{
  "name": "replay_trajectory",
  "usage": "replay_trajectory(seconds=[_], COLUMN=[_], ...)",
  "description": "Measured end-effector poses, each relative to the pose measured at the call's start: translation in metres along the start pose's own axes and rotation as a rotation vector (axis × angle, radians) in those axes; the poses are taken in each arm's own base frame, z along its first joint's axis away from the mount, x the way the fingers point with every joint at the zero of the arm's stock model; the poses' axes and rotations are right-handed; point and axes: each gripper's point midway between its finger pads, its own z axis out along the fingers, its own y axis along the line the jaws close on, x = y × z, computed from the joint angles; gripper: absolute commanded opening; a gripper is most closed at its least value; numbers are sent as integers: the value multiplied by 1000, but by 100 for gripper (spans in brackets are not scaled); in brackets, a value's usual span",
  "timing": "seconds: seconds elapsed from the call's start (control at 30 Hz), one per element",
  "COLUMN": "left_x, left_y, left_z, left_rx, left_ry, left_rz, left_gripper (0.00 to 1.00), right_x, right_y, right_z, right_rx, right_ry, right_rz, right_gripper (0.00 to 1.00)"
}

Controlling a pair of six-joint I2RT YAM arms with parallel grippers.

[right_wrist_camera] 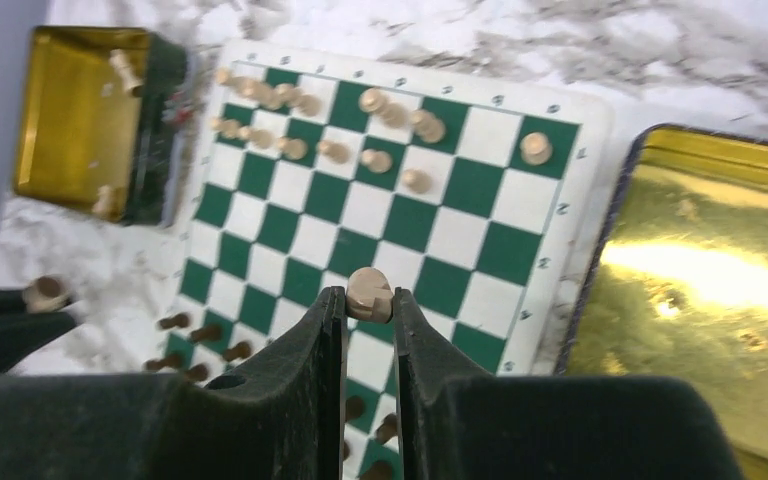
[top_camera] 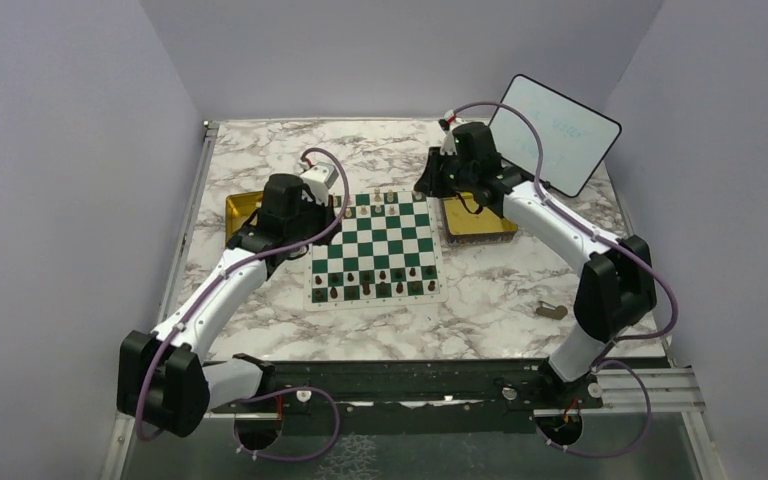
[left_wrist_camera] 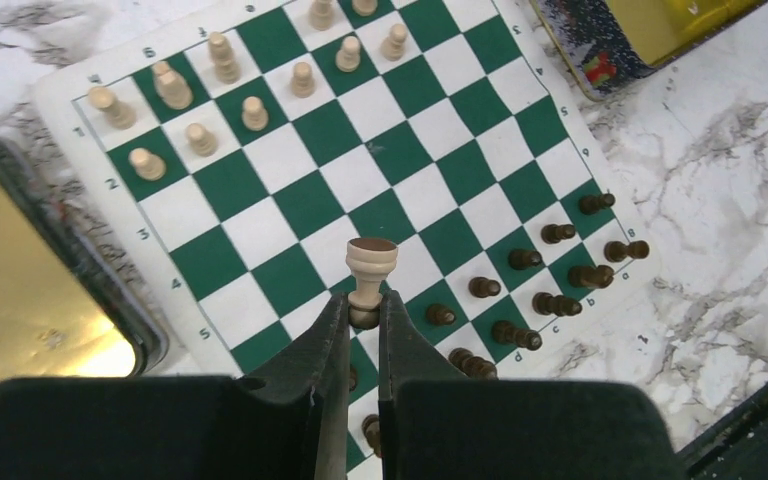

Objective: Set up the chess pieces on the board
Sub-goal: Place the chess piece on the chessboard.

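Observation:
The board (top_camera: 375,248) of green and white checks lies mid-table. Cream chess pieces (left_wrist_camera: 210,100) fill its far rows, and dark chess pieces (left_wrist_camera: 550,270) stand along the near rows. My left gripper (left_wrist_camera: 364,305) hovers over the board's left side, shut on the head of a cream piece (left_wrist_camera: 372,262) whose base points away from the jaws. Above the board's far right part, my right gripper (right_wrist_camera: 368,302) is shut on another cream piece (right_wrist_camera: 368,293). In the top view the left gripper (top_camera: 322,228) and right gripper (top_camera: 430,183) flank the board.
A gold tray (top_camera: 240,210) sits left of the board and still holds two cream pieces (right_wrist_camera: 123,70). A second gold tray (top_camera: 475,222) sits to the right. A white tablet (top_camera: 557,133) leans at the back right. A small metal object (top_camera: 551,311) lies near the right arm.

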Motion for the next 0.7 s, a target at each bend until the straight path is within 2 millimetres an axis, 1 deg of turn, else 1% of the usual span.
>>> replay_trajectory(seconds=[0.17,0.3,0.5,0.7], left_x=[-6,-4,-4,-9], left_y=[12,19,24,26], left_z=[-20,-31,-33,-37], left_rx=[-96,-148,-179,-192], left_ry=[-66,-105,-118,-139], left_rz=[18,32,45,55], left_gripper=[5,5,5,5], right_x=[-3,-2,3,13], right_y=[-28,-44,-58,-64], right_z=[29,51,82,106], right_rx=[127,198,255,284], right_ry=[15,32,58,82], right_rz=[-68,-114,-162,-201], right_gripper=[19,19,21,21])
